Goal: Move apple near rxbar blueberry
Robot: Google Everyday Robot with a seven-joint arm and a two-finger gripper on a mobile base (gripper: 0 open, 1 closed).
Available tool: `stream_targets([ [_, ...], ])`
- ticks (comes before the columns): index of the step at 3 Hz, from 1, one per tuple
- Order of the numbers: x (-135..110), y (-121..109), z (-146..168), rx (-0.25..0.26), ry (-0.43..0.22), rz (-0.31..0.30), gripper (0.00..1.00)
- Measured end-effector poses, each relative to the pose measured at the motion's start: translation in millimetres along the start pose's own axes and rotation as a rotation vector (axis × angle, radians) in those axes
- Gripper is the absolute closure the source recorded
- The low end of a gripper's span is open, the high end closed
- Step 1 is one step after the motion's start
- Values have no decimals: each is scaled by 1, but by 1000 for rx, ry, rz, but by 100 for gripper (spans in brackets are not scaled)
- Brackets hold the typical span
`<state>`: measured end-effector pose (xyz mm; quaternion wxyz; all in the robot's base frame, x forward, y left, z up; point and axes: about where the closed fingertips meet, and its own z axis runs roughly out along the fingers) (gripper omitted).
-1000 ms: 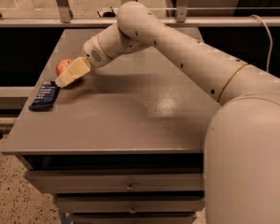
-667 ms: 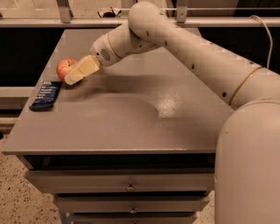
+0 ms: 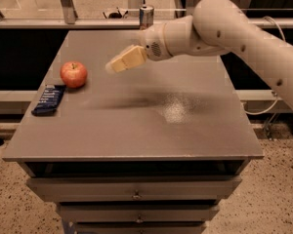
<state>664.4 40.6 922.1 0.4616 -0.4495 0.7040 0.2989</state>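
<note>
The red apple (image 3: 73, 74) sits on the grey table (image 3: 136, 126) near its left edge. The rxbar blueberry (image 3: 48, 100), a flat dark blue bar, lies just in front and left of the apple, almost touching it. My gripper (image 3: 112, 66) hangs above the table's middle-left, well to the right of the apple, and holds nothing.
A silver-and-blue can (image 3: 146, 16) stands at the table's far edge, behind my arm. Drawers (image 3: 136, 195) sit under the tabletop. A speckled floor surrounds the table.
My gripper has pulled away from the apple, moving right and up. The apple stays on the table beside the blue bar.
</note>
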Motion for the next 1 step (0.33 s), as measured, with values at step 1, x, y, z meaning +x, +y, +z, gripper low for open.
stream_targets([
  [1,17,-26,-44,87,-9,31,0],
])
